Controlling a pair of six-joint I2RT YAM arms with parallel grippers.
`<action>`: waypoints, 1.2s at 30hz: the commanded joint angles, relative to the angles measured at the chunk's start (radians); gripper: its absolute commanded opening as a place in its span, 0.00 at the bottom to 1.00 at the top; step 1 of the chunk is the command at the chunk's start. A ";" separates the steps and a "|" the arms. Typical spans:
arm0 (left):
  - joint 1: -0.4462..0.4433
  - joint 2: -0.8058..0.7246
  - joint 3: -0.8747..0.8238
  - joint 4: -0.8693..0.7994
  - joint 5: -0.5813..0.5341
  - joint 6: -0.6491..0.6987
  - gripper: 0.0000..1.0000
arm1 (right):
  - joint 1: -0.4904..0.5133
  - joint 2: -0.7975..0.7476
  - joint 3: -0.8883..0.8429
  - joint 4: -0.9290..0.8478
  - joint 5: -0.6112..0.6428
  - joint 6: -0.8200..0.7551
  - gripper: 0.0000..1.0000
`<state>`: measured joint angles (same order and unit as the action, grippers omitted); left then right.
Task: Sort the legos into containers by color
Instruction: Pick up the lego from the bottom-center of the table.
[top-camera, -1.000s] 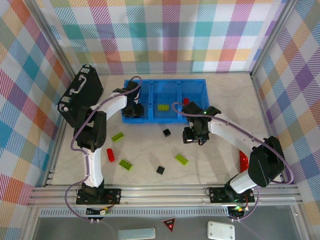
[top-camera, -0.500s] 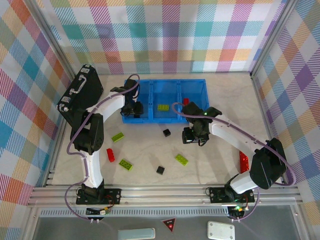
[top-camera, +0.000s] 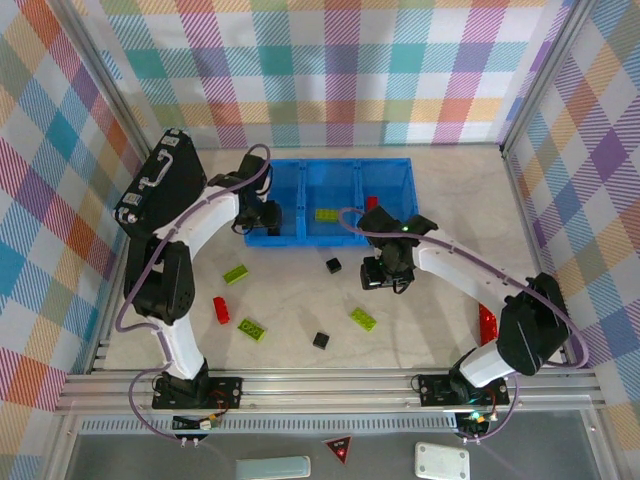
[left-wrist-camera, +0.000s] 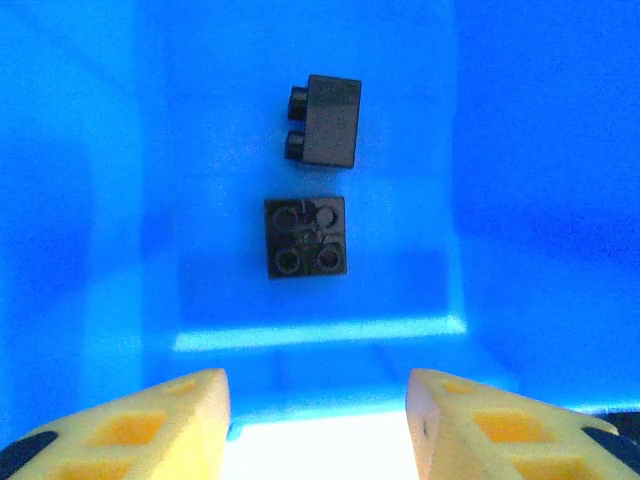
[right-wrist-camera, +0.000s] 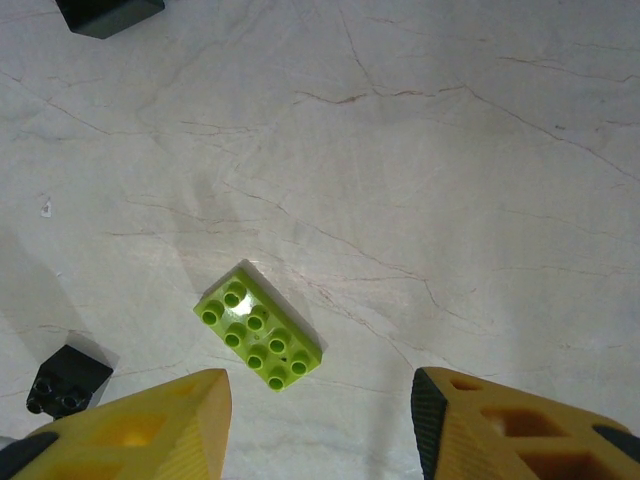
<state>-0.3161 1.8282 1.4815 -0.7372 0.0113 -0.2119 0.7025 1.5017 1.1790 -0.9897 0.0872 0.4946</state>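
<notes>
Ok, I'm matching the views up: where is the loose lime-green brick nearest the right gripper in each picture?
Top external: the lime-green brick lies right of centre, in front of the blue tray.
Right wrist: the brick is in the lower middle of the picture.
Left wrist: this camera looks into a tray compartment holding two black bricks.
Shared landmark: the black cube down-left of the brick, top and right wrist views.

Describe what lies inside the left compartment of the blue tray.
Two black bricks, one studs up, one on its side. From above, the left gripper hides part of that compartment.
</notes>
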 joint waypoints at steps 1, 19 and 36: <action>0.018 -0.072 -0.032 -0.048 0.021 0.016 0.50 | 0.020 0.033 0.043 -0.021 0.009 0.019 0.53; 0.143 -0.328 -0.181 -0.114 0.069 0.116 0.50 | 0.148 0.209 0.082 -0.007 0.030 -0.001 0.53; 0.147 -0.394 -0.332 0.009 0.041 0.187 0.50 | 0.270 0.382 0.068 -0.020 0.103 -0.064 0.55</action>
<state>-0.1799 1.4441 1.1671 -0.7498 0.0521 -0.0486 0.9642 1.8698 1.2446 -0.9886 0.1661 0.4511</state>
